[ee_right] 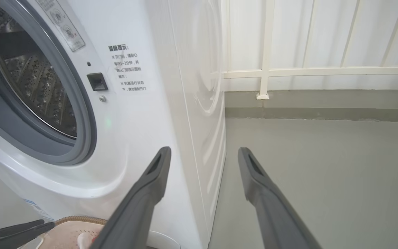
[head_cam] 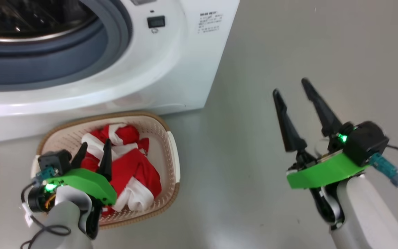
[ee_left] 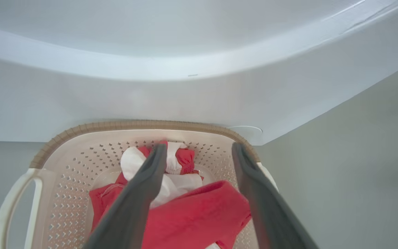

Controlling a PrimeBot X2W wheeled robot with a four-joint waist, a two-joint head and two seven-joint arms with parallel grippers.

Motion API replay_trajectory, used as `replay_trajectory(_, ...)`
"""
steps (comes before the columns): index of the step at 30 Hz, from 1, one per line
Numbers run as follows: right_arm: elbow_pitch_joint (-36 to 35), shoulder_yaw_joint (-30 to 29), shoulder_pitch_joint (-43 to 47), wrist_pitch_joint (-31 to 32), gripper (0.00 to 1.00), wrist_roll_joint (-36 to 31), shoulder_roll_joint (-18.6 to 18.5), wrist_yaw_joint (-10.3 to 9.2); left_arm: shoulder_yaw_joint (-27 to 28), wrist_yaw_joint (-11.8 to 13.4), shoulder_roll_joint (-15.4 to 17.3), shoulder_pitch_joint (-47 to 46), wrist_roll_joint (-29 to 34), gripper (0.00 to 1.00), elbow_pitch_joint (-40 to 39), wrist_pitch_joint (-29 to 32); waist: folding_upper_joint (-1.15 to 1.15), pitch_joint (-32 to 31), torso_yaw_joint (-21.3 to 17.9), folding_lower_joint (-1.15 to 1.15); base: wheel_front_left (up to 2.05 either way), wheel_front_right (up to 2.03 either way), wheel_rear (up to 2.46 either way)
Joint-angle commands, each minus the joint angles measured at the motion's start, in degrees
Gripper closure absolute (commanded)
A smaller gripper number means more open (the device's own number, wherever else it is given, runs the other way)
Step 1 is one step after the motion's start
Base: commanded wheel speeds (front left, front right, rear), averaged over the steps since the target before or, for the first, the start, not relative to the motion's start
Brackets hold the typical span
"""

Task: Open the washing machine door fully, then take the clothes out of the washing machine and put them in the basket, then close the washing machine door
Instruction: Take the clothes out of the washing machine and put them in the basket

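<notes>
Nearest, at the lower left of the head view, the left gripper [head_cam: 95,144] hangs over the basket [head_cam: 134,114]. Its jaws are spread and grasp nothing. In the left wrist view the clothes [ee_left: 199,214] lie loose between and under the two fingers, inside the basket. At the lower right of the head view the right gripper [head_cam: 290,86] is held over bare floor [head_cam: 254,69], well apart from the basket, its jaws likewise wide and unladen.

The clothes [head_cam: 140,173] fill the middle of the basket, red with white bands. The basket stands on the floor, touching or just short of the washer [head_cam: 171,69], which takes up the upper left of the frame. What shows of the drum [ee_right: 36,83] inside the grey ring [head_cam: 47,62] is bare steel.

Judged from this, the unloading step looks finished or nearly so, with closing the door left. The next move calls for lifting the left gripper straight up clear of the cloth, so that no fold snags a finger. A glance into the drum for leftovers should follow, and then a reach for the door to swing it shut.

Count: two grippers, one basket, one washer and one heap of clothes. How many garments make up the heap cannot be told. Farthest off, at the top right of the right wrist view, stands one white railing [ee_right: 268,69].
</notes>
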Motion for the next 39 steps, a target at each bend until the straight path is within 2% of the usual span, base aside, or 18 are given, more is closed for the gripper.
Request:
replay_trajectory(1,-0.91,1.60,2.04,-0.36,0.00,-0.55,0.33,0.39,1.95,-0.31,1.09,2.64,0.94,0.00,-2.52,-0.70,0.00,-3.96,1.94,0.00,0.00,0.00,0.00)
replay_trajectory(9,1.23,2.60,4.24,-0.36,0.00,-1.15,0.33,0.39,7.75,-0.24,-0.13,11.69,4.33,0.00,-17.25,-0.70,0.00,-11.30,4.50,0.00,0.00,0.00,0.00)
replay_trajectory(20,1.48,1.32,6.24,-0.36,0.00,-1.45,0.33,0.39,10.87,-0.10,-0.95,20.88,9.82,0.00,-35.54,-0.70,0.00,-17.15,6.01,0.00,0.00,0.00,0.00)
replay_trajectory(23,1.19,1.09,6.79,-0.36,0.00,-1.11,0.33,0.39,10.39,-0.14,-0.98,23.38,11.66,0.00,-38.92,-0.70,0.00,-18.51,5.83,0.00,0.00,0.00,0.00)
replay_trajectory(30,0.39,0.18,8.83,-0.36,0.00,-0.88,0.33,0.39,11.14,-0.20,-1.02,29.12,11.62,0.00,-45.59,-0.70,0.00,-21.83,5.38,0.00,0.00,0.00,0.00)
replay_trajectory(39,1.06,-0.55,12.00,-0.36,0.00,-1.00,0.33,0.39,10.34,-0.29,-1.03,34.53,10.47,0.00,-50.30,-0.70,0.00,-25.75,4.72,0.00,0.00,0.00,0.00)
